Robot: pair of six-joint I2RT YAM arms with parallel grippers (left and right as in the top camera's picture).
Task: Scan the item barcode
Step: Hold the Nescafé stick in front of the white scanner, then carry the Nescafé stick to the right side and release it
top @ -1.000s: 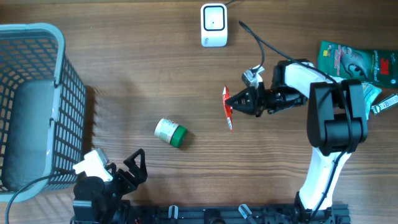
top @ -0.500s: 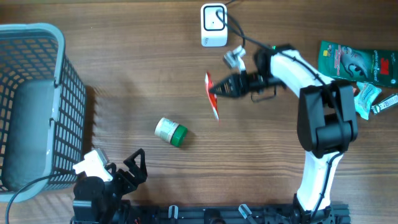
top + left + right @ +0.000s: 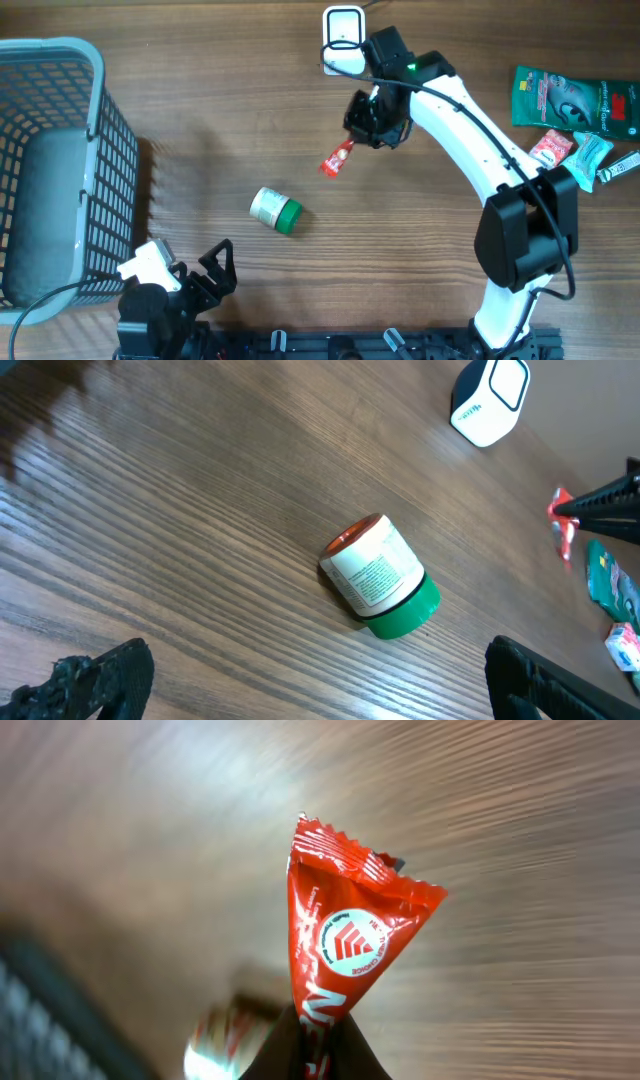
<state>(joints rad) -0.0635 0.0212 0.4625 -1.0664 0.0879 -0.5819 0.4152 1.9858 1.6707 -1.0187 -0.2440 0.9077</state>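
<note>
One second ago the right fingers point(image 3: 275, 1055), clamped on the red foil sachet point(image 3: 337, 159), hung farther away; now they hold it near the white barcode scanner point(image 3: 343, 40), almost presented. Left fingers point(image 3: 95, 680) rest wide apart.

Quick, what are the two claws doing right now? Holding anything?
Left gripper: open, holding nothing.
Right gripper: closed on the red packet.

Red sachet point(image 3: 345, 948) (round white logo) in the tips of the right tool point(image 3: 308, 1055), above blurred wooden table point(image 3: 520, 860)
</note>
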